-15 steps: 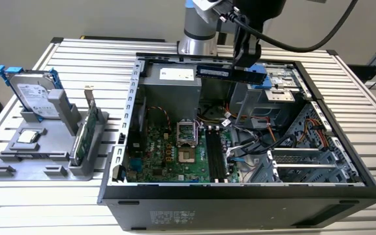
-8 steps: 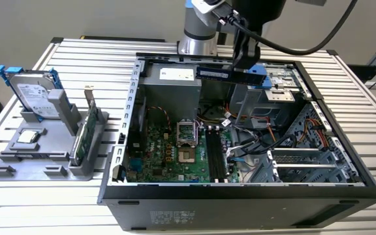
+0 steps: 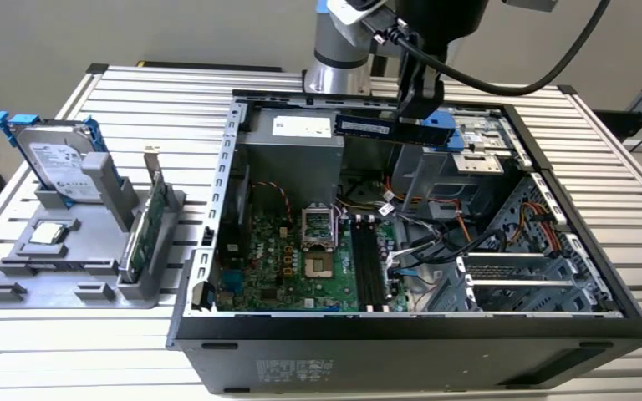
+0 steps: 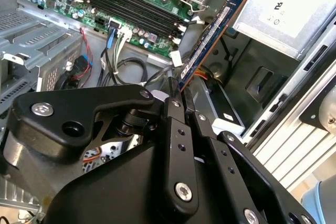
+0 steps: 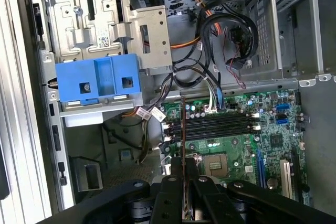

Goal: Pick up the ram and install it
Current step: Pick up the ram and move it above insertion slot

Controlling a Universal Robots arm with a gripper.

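Observation:
The ram (image 3: 366, 127) is a long dark stick with a pale label, held level above the open computer case (image 3: 410, 342). My gripper (image 3: 420, 117) is shut on it near its middle. In the second wrist view the ram (image 4: 210, 40) sticks out from my gripper (image 4: 181, 95) over the case interior. The first wrist view shows the ram (image 5: 182, 129) edge-on, rising from my gripper (image 5: 183, 169) across the black memory slots (image 5: 210, 124). Those slots (image 3: 366, 259) lie on the green motherboard (image 3: 287, 267), well below the stick.
A grey stand (image 3: 76, 271) at the exterior view's left holds a silver hard drive with blue rails (image 3: 59, 163), a green card (image 3: 148, 217) and a small chip (image 3: 48, 234). Cables (image 5: 226, 30), a blue bracket (image 5: 97, 80) and metal drive cages (image 3: 522, 267) crowd the case.

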